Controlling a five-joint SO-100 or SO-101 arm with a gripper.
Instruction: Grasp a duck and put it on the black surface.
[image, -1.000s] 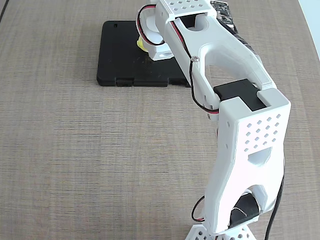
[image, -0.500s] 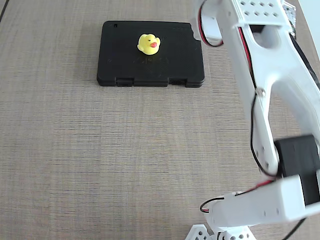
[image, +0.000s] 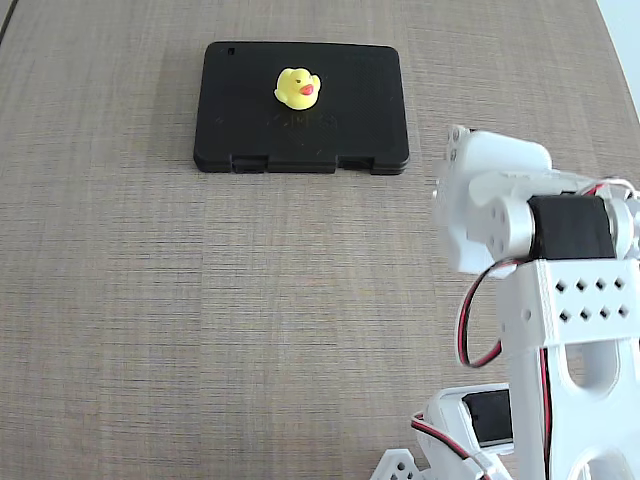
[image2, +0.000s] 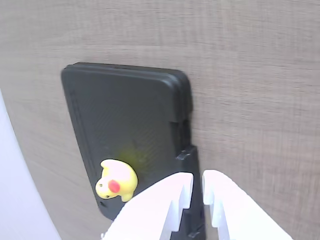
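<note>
The yellow duck (image: 297, 88) with an orange-red beak stands upright on the black case (image: 350, 110), near the middle of its far half. In the wrist view the duck (image2: 116, 181) sits on the black case (image2: 125, 115) near the case's lower corner. My gripper (image2: 198, 175) enters the wrist view from the bottom; its white fingers stand almost together with only a thin slit and hold nothing. It hangs apart from the duck, off the latch edge of the case. The arm (image: 540, 260) is folded back at the right of the fixed view.
The wood-grain table (image: 200, 300) lies around the case. The arm's white base and red and black wires (image: 470, 330) fill the lower right of the fixed view. A pale edge strip (image: 625, 30) shows at the top right.
</note>
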